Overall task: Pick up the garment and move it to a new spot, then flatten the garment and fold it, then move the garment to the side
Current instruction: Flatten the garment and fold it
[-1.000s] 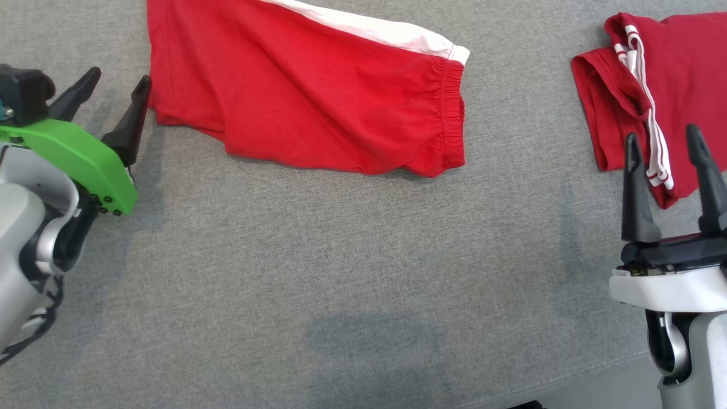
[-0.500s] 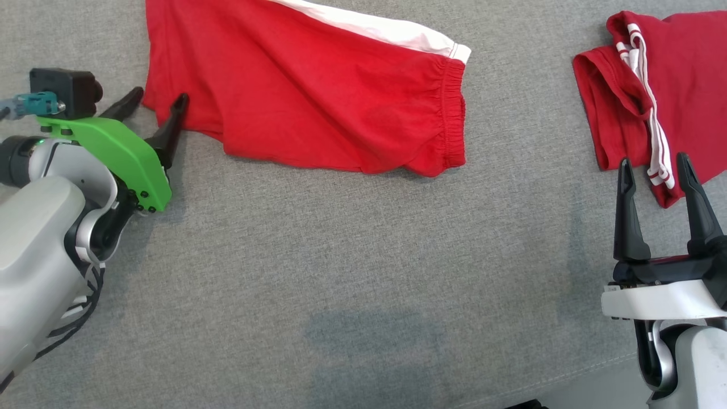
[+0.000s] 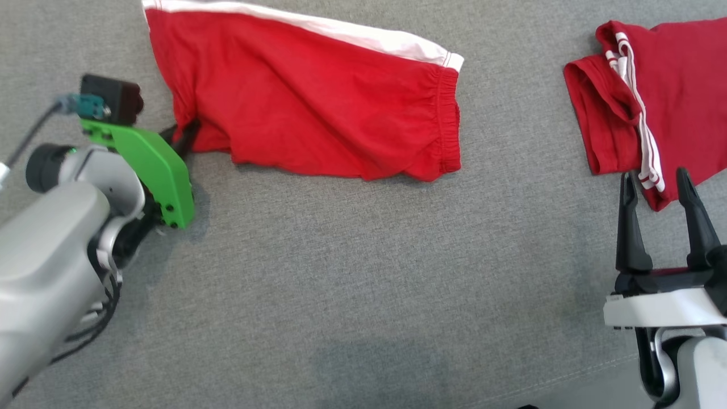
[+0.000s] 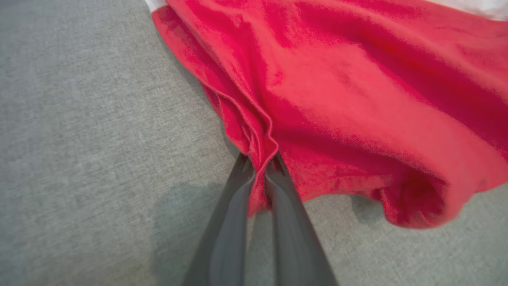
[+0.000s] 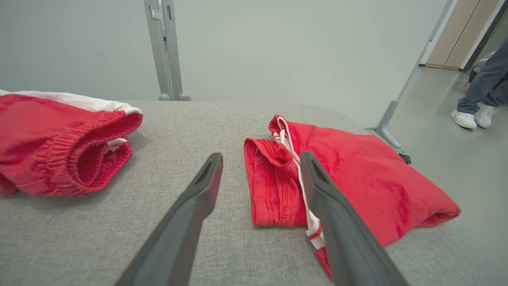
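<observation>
Shorts (image 3: 318,108): red, white side stripe; spread at top centre, waistband edge toward the right.
Left gripper (image 4: 260,161): pressed together on the shorts' near-left hem corner; cloth bunched there, perhaps slightly lifted.
Right gripper (image 3: 654,174): spread wide, empty, tips at lower edge of second red garment (image 3: 681,85).
Grey surface (image 3: 363,284): broad bare stretch below shorts, between both grippers.

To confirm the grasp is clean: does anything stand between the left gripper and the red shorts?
Nothing visible does. The left gripper is shut directly on the hem of the red shorts.
</observation>
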### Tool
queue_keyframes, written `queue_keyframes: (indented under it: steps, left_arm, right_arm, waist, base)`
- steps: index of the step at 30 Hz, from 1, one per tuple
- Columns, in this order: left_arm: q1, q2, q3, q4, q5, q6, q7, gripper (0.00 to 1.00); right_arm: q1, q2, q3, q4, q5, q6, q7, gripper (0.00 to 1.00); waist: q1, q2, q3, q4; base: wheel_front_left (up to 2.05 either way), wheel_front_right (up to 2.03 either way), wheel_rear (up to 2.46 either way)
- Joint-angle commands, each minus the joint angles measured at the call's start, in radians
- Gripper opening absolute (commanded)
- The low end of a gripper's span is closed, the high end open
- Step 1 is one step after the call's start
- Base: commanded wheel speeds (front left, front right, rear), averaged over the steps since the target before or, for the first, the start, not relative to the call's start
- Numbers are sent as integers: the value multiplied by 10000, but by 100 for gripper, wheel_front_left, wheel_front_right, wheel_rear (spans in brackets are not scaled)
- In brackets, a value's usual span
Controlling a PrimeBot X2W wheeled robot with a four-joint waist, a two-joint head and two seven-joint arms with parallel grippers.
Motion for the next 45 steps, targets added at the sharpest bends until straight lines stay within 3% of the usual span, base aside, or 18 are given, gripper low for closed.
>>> queue_keyframes:
  steps: [1, 5, 16, 19, 23, 24, 25, 26, 31, 34, 38, 41, 45]
  left_arm:
    - [339, 77, -138, -193, 185, 148, -84, 0]
    - [942, 151, -155, -1396, 199, 757, -537, 0]
    - [3108, 889, -142, -5091, 87, 2958, -1718, 0]
    - [3611, 961, -175, -5341, -7, 3146, -1942, 0]
    - [3987, 671, -97, -4956, -219, 2962, -2353, 0]
    - [4036, 607, -104, -4792, -191, 2939, -2456, 30]
    - [4056, 541, -149, -4611, -86, 2888, -2553, 75]
    - [4097, 420, -147, -4470, -76, 2862, -2649, 100]
    - [4201, 109, -65, -3961, 210, 3000, -3148, 100]
    - [4350, 197, 173, -3554, 728, 3489, -3548, 100]
    - [4714, 164, 949, -3421, 1855, 4039, -3752, 100]
    - [5337, -158, 1772, -3575, 2662, 4039, -3741, 100]
    - [5965, -576, 2595, -3633, 3365, 3712, -3740, 100]
  right_arm:
    - [219, -8, -75, 73, 64, -3, -28, 100]
    - [667, -6, -49, 249, 108, -3, -28, 100]
    - [1188, -18, 162, 366, -237, -3, -29, 100]
    - [1227, -13, 214, 426, -351, -3, -29, 100]
    - [1163, -77, 395, 569, -474, -3, -29, 100]
    - [1088, -86, 450, 609, -487, -3, -29, 100]
    - [988, -80, 509, 679, -437, -3, -29, 100]
    - [863, -96, 571, 777, -358, -3, -29, 100]
    - [226, -333, 1010, 1199, -239, -2, -27, 100]
    - [-607, -733, 1541, 1795, -271, -2, 323, 100]
    - [-1786, -1269, 2318, 2276, -73, -5, 1643, 100]
    - [-2360, -2022, 2717, 2570, -68, -8, 2612, 100]
    - [-2646, -2789, 2978, 2890, 403, -8, 3505, 100]
  waist:
    - [0, 66, -291, 137]
    - [0, 66, -837, 555]
    - [0, 66, -1810, 1833]
    - [0, 66, -1874, 2109]
    - [0, 66, -1877, 2313]
    - [0, 66, -1872, 2339]
    - [0, 66, -1866, 2354]
    - [0, 66, -1856, 2368]
    - [0, 66, -1839, 2426]
    - [0, 66, -1843, 2486]
    - [0, 66, -1743, 2723]
    - [0, 66, -1654, 3095]
    - [0, 66, -1482, 3542]
  base:
    - [0, 0, 0]
    - [0, 0, 0]
    - [0, 0, 0]
    - [0, 0, 0]
    - [0, 0, 0]
    - [0, 0, 0]
    - [0, 0, 0]
    - [0, 0, 0]
    - [0, 0, 0]
    - [0, 0, 0]
    - [0, 0, 0]
    - [0, 0, 0]
    - [0, 0, 0]
